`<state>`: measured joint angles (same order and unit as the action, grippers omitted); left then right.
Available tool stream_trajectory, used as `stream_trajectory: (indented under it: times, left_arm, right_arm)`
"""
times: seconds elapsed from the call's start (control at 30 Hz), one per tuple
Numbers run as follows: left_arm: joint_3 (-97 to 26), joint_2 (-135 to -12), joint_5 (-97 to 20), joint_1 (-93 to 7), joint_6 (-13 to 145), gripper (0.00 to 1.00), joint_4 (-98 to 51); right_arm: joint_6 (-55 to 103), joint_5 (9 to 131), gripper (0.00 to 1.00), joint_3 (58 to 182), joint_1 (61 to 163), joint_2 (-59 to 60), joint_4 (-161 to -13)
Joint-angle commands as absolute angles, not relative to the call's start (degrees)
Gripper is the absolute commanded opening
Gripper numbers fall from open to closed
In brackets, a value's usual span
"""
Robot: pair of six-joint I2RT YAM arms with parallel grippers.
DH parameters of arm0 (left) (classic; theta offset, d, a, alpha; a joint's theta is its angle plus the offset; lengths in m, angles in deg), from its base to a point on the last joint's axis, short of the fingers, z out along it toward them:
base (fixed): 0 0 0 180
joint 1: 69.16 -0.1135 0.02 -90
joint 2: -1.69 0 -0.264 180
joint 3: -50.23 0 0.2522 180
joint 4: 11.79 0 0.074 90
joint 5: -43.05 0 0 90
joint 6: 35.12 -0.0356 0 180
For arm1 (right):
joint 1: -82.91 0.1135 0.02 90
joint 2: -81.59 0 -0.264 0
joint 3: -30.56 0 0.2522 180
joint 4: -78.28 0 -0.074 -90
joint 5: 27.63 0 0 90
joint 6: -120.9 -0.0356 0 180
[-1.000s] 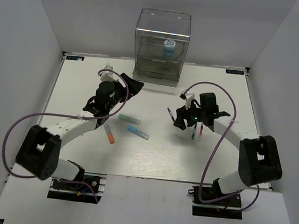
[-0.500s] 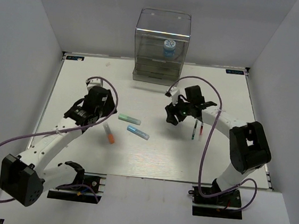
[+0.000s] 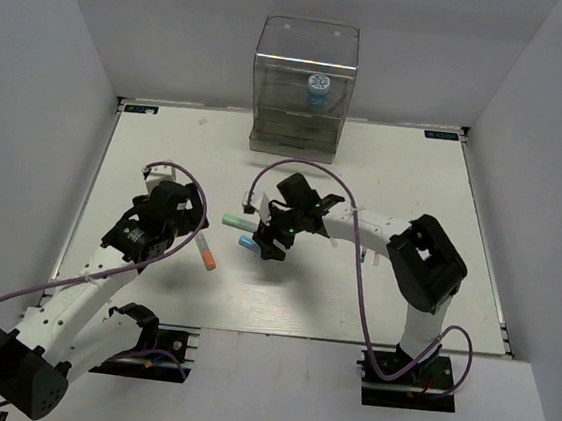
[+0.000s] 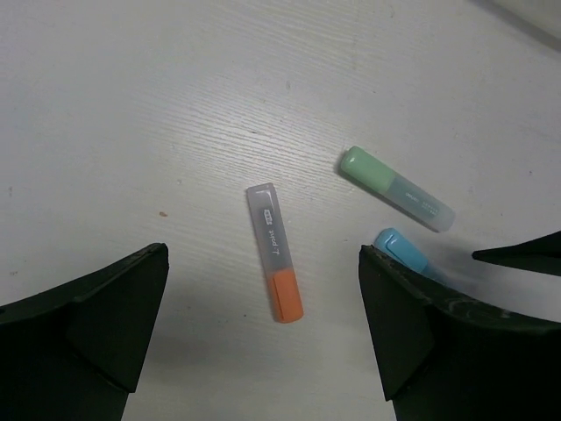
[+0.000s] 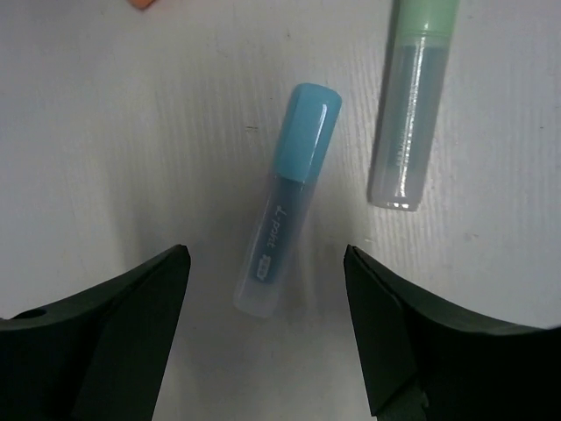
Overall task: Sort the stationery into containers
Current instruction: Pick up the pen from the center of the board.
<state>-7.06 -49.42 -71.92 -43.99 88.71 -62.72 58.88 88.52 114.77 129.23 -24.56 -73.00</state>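
Three chunky markers lie mid-table: an orange-capped one (image 3: 205, 252), a light-blue one (image 3: 249, 242) and a teal-green one (image 3: 235, 222). My left gripper (image 3: 187, 226) is open and empty, hovering over the orange-capped marker (image 4: 273, 254), which lies between its fingers (image 4: 105, 316). My right gripper (image 3: 266, 241) is open and empty, with the light-blue marker (image 5: 285, 202) between its fingers and the teal-green marker (image 5: 412, 114) to one side. The clear organiser (image 3: 309, 43) stands at the back with the blue-and-white roll (image 3: 318, 90) in its top compartment. The thin pens are mostly hidden by my right arm.
White walls enclose the table on three sides. Purple cables loop off both arms. The tip of my right gripper (image 4: 526, 259) shows at the right edge of the left wrist view, close to the light-blue marker (image 4: 401, 250).
My left gripper has drawn back from near the organiser to above the orange-capped marker. My right gripper has swung left from the pens to above the light-blue marker.
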Motion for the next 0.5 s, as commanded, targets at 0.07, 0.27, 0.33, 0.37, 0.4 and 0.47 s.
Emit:
stream_trajectory:
  times: [0.07,0.27,0.33,0.37,0.4,0.47]
  left_arm:
    - [-7.0,-45.7,-75.5,-44.2,89.4,0.99,-64.2]
    - [-6.4,-44.4,-75.5,-44.2,89.4,0.97,-64.2]
    - [-6.4,-44.9,-75.0,-44.2,89.4,0.93,-64.2]
    - [-6.4,-44.9,-74.4,-44.2,89.4,0.92,-64.2]
    - [-6.4,-45.4,-74.4,-44.2,89.4,0.92,-64.2]
    - [-6.4,-45.4,-73.8,-44.2,89.4,0.89,-64.2]
  right_arm:
    - [54.5,78.7,0.77,118.3,132.6,-27.7,-74.6]
    - [54.6,72.7,0.77,119.4,134.3,-30.9,-74.7]
    - [54.7,72.1,0.72,119.5,134.8,-31.5,-74.3]
    - [55.0,72.1,0.69,119.2,134.9,-32.0,-74.0]
    - [55.3,72.1,0.62,118.9,135.4,-32.3,-73.5]
    - [56.1,72.6,0.48,118.1,135.8,-31.8,-72.5]
